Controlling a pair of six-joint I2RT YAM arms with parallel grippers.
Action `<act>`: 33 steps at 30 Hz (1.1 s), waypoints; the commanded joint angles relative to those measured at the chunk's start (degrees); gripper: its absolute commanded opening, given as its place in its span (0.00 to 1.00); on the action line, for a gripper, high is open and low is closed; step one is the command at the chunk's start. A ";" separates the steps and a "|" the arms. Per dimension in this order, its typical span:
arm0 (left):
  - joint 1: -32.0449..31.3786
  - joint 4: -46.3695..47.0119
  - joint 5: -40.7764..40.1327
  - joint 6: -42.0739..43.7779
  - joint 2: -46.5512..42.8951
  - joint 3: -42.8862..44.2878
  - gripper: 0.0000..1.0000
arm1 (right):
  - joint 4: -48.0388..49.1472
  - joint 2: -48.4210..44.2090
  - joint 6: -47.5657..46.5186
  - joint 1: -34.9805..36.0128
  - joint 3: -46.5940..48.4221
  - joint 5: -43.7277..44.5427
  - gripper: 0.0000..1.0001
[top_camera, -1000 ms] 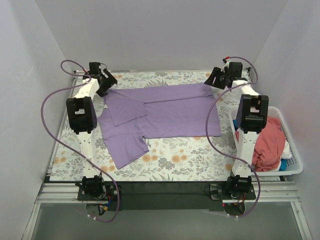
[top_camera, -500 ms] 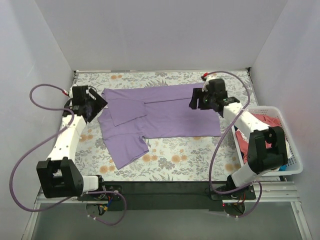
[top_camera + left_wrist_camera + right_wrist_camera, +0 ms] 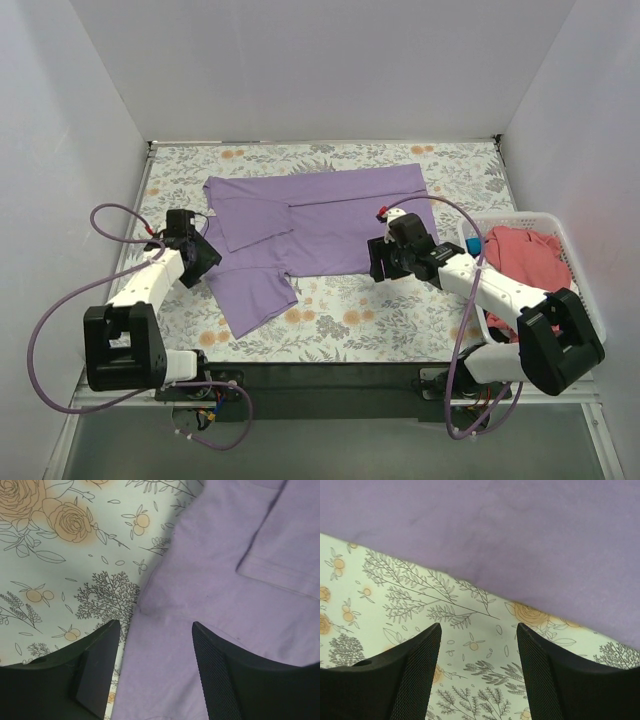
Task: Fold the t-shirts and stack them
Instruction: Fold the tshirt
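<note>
Jaws wide, nothing held

The lavender t-shirt (image 3: pixel 340 215) lay spread on the floral table (image 3: pixel 400 325). Left gripper (image 3: pixel 156 625) hovered over its left edge, right gripper (image 3: pixel 479 625) at its near hem, both gaping and empty. The coral-pink t-shirt (image 3: pixel 525 265) sat in the basket (image 3: pixel 590 335).

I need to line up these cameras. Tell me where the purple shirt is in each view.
Top external: the purple shirt lies spread across the middle of the table, between the two arms.
Left wrist: it fills the right side, and its edge runs down the middle of the picture.
Right wrist: it covers the top of the picture, with its edge slanting down to the right.
Shared landmark: the floral cloth along the shirt's edge shows in all three views.
</note>
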 commanded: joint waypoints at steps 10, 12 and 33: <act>-0.53 5.65 -4.23 1.20 8.53 1.34 0.50 | 0.72 -3.26 -0.66 0.03 -4.15 6.86 0.68; -0.53 6.26 -4.67 1.20 9.32 1.17 0.50 | 0.72 -3.17 -0.66 0.03 -4.33 6.77 0.68; -0.70 3.81 -11.43 1.74 6.08 -1.21 0.00 | -3.93 -0.97 2.06 -7.77 -2.13 15.30 0.62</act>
